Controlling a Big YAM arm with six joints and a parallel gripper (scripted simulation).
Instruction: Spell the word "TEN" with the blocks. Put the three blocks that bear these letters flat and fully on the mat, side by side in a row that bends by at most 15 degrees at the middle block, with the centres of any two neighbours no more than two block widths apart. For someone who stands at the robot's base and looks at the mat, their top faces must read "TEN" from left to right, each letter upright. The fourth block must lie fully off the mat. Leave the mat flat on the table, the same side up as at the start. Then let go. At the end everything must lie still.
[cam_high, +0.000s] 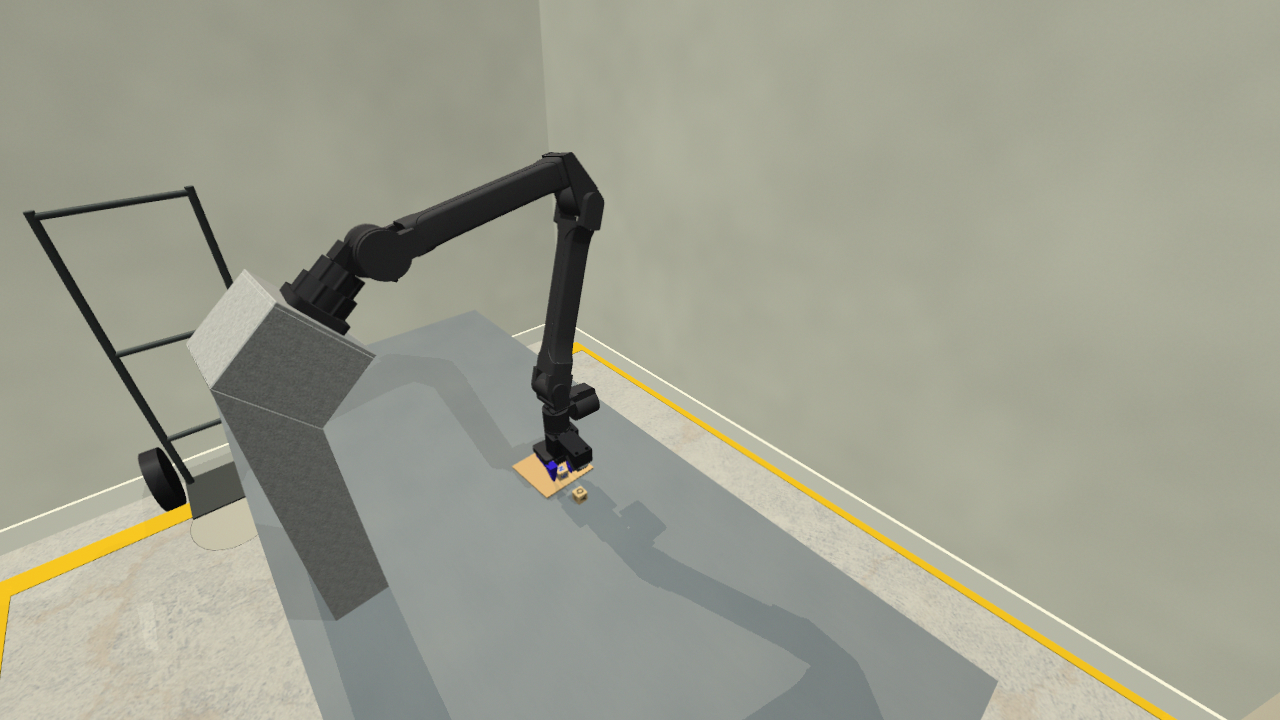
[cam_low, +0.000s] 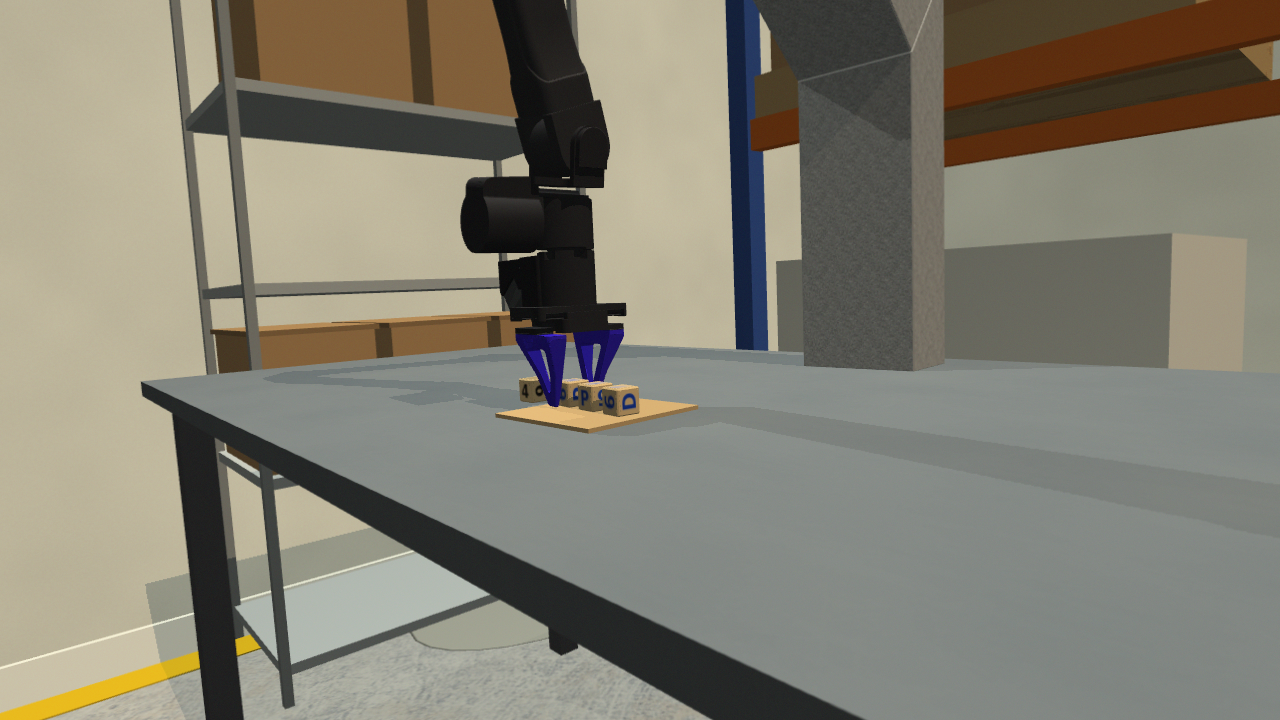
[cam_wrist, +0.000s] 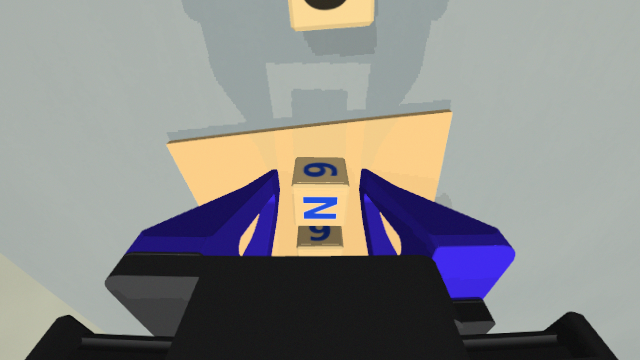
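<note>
My gripper (cam_high: 562, 471) (cam_low: 574, 392) (cam_wrist: 319, 179) is open, its blue fingers low on either side of the N block (cam_high: 562, 470) (cam_low: 570, 394) (cam_wrist: 320, 207), with a gap on both sides in the wrist view. The N block stands flat on the tan mat (cam_high: 531, 472) (cam_low: 581, 422) (cam_wrist: 220, 165), letter up. A second block (cam_low: 592, 395) (cam_wrist: 320, 235) stands close beside it, and a third block (cam_low: 620, 400) with D on its side ends the row. Their top letters are hidden. The fourth block (cam_high: 580, 494) (cam_low: 531, 389) (cam_wrist: 332, 19) lies off the mat, with a dark round letter on top, partly out of the wrist view.
The mat lies flat on the grey table (cam_high: 501, 573) (cam_low: 805, 537) (cam_wrist: 540, 150). The arm's grey pedestal (cam_high: 313, 483) (cam_low: 859, 223) stands some way from the mat. A metal shelf (cam_low: 358, 116) and a hand cart (cam_high: 165, 349) are in the background.
</note>
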